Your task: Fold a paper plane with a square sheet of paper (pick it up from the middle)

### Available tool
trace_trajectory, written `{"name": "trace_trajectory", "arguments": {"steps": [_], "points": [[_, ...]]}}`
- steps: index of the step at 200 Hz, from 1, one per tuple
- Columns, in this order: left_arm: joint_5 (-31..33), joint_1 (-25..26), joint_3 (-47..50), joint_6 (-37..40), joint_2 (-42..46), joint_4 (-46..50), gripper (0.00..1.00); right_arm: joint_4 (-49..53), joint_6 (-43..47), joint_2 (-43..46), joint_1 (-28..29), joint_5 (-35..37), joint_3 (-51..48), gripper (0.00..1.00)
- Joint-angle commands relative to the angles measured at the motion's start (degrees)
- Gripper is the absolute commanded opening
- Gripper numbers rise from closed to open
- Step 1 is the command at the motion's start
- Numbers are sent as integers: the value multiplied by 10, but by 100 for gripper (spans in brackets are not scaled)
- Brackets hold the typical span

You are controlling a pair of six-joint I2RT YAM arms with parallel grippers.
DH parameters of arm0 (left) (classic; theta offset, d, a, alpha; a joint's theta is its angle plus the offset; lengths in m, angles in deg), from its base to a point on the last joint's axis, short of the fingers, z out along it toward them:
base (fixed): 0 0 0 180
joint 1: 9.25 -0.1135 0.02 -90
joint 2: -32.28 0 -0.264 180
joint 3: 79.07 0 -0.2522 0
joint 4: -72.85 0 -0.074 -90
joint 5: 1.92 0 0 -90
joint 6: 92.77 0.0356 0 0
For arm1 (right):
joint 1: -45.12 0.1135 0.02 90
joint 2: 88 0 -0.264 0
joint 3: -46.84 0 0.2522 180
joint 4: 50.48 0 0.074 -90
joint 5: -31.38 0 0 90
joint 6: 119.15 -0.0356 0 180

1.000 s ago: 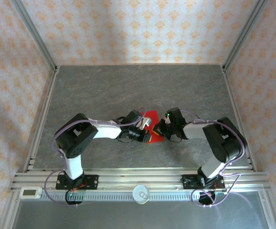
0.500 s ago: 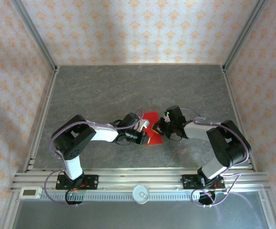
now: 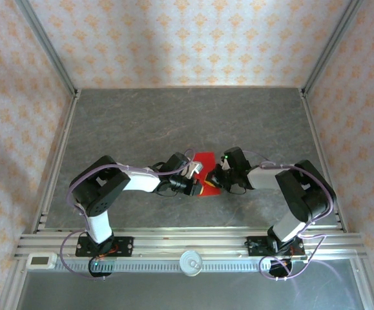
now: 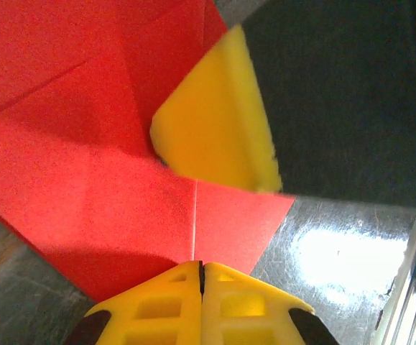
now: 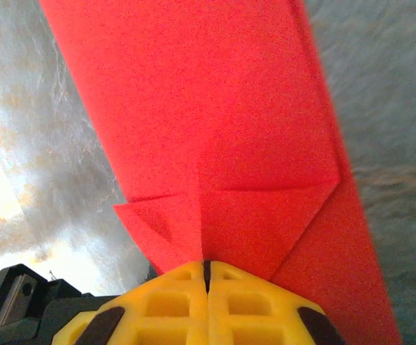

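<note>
Left hand [image 4: 200, 267] nearer base, shut, touching paper [image 4: 85, 165]

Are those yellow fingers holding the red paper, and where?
Unclear. The left fingers are shut at an edge crease of the square sheet of paper, right fingers at a folded flap's point; pinching or pressing cannot be told.

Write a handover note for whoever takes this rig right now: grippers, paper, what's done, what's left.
Left gripper: shut, tips at an edge of the red paper sheet, on a crease. I cannot tell if it pinches the sheet.
Right gripper: shut, tips at a folded corner of the sheet. Whether it has a grip is equally unclear.
Sheet: mid-table, between the two grippers.
Done: flaps folded in, creases visible.
Left: it is not a plane yet, so the remaining folds are still to do.
</note>
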Motion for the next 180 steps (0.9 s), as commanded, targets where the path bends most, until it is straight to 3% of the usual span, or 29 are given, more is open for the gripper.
{"name": "trace_trajectory", "arguments": {"steps": [1,67,180], "points": [[6,-5,14,19,-26,58,2,16,16,-10,-26,20,10,0],[1,-6,13,23,-34,60,1,31,32,-21,-70,29,17,0],[-1,-6,-2,25,-22,71,2,46,41,-17,-72,28,26,0]]}}
